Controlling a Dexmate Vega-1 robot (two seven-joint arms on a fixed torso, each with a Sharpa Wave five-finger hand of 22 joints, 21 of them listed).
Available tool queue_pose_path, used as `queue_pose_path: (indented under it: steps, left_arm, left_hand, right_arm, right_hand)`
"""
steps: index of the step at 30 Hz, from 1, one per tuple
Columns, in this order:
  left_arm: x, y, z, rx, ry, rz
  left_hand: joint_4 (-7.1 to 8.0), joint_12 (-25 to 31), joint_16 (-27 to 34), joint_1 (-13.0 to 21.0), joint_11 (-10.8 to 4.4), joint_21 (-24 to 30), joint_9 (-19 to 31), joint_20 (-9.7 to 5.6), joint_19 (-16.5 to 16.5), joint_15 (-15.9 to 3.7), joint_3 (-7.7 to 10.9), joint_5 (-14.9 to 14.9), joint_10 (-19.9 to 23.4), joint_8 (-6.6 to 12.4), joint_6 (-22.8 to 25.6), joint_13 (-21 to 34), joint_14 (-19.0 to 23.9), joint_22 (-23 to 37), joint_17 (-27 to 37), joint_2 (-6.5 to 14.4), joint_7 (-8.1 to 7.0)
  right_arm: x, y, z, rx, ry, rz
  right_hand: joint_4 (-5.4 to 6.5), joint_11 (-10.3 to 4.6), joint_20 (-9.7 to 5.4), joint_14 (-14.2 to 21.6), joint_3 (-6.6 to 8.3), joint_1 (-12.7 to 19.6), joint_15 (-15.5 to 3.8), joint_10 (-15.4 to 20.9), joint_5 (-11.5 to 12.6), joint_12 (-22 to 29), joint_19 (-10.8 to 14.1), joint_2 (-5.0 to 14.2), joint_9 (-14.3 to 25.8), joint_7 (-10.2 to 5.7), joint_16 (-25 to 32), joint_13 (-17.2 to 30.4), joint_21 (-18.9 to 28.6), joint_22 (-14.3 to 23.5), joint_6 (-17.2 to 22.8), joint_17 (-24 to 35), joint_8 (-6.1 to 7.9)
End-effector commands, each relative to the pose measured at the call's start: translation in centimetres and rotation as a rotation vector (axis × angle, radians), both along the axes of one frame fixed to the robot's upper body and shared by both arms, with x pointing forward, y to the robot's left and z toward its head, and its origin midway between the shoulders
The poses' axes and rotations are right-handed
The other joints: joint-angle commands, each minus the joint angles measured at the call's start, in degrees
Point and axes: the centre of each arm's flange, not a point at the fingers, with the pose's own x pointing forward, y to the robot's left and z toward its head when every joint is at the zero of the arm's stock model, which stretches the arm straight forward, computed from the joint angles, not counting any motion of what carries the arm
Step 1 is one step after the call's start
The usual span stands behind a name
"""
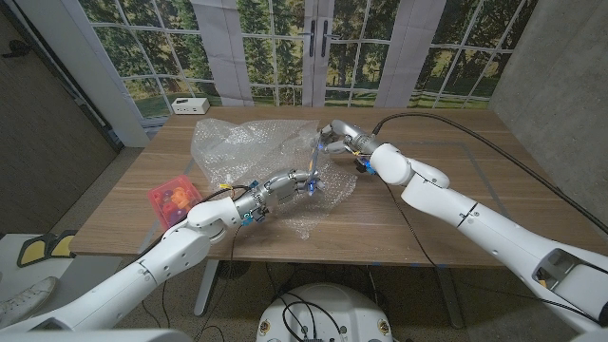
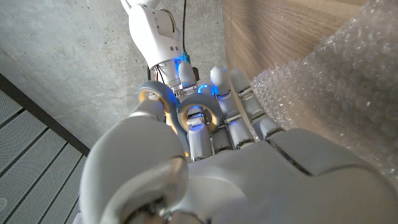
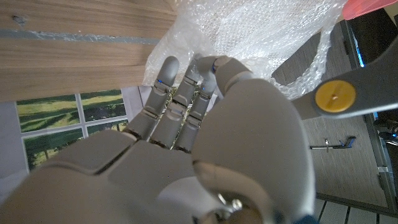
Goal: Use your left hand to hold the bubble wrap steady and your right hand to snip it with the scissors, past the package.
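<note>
Bubble wrap (image 1: 249, 152) was spread in a crumpled sheet across the middle of the wooden table (image 1: 413, 223), and the left hand (image 1: 285, 182) was held above it, fingers curled around the scissor handles. The right hand (image 1: 334, 133) was held over the sheet's far right edge, curled around the scissors (image 1: 314, 160), whose handles were pointed toward the left fingertips. A red package (image 1: 170, 198) was seen near the table's left edge, apart from both hands. For a clean cut, the sheet would best be kept taut under the left hand and the blades opened wide before being closed on the plastic, well away from the left fingers. In the right wrist view the scissors' grey blades and yellow pivot (image 3: 335, 96) were shown close beside the wrap (image 3: 261, 37); in the left wrist view the scissor handles (image 2: 186, 115) were seen between the left thumb and fingers (image 2: 239, 109).
</note>
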Motion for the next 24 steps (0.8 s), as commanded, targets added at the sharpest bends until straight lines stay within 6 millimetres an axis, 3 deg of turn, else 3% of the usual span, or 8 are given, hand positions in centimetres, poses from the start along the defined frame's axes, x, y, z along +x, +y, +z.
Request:
queue_pose_path:
  steps: [1,9,24]
  left_arm:
    - [-0.7,0.0,2.2,0.035,-0.162,-0.03]
    - [-1.1,0.3,3.2,0.078,-0.251,0.003]
    - [-1.9,0.1,3.3,0.095,-0.299,0.019]
  left_hand:
    - [2.02,-0.4,-0.3,6.0,-5.0,0.5,1.9,-0.46,0.0,-7.29,2.52,0.4,4.2,0.48,-2.8,0.3,-0.3,0.0,0.1,5.3,-2.55]
    - [2.76,-0.5,-1.0,5.7,-5.32,0.8,4.9,-0.88,-0.9,-7.64,2.84,0.6,3.5,0.86,-3.7,0.5,-1.2,-0.3,0.8,5.3,-3.15]
    - [3.42,-0.3,-2.1,5.3,-5.86,1.1,9.4,-1.36,-1.7,-7.65,2.96,0.7,2.6,1.31,-4.3,1.3,-1.9,-0.6,0.9,5.0,-3.75]
  right_arm:
    - [1.0,0.0,-0.3,-0.006,0.059,-0.035]
    - [0.6,0.2,-0.4,0.0,0.068,-0.041]
    - [0.2,-0.1,-0.9,0.002,0.089,-0.049]
  right_hand:
    - [0.0,0.03,-3.57,0.6,0.5,0.1,-5.33,0.3,0.3,0.2,0.4,-0.31,0.2,0.05,0.0,0.3,0.5,0.1,0.3,0.2,-0.09]
    - [0.02,0.07,-3.55,0.5,0.64,0.1,-5.32,0.4,0.4,0.1,0.4,-0.35,0.3,0.04,0.0,0.4,0.5,0.1,0.4,0.2,-0.32]
    - [0.04,0.28,-3.51,0.7,0.75,0.2,-5.33,0.7,0.6,0.2,0.4,-0.41,0.5,0.15,0.1,0.7,0.7,0.2,0.4,0.5,-0.69]
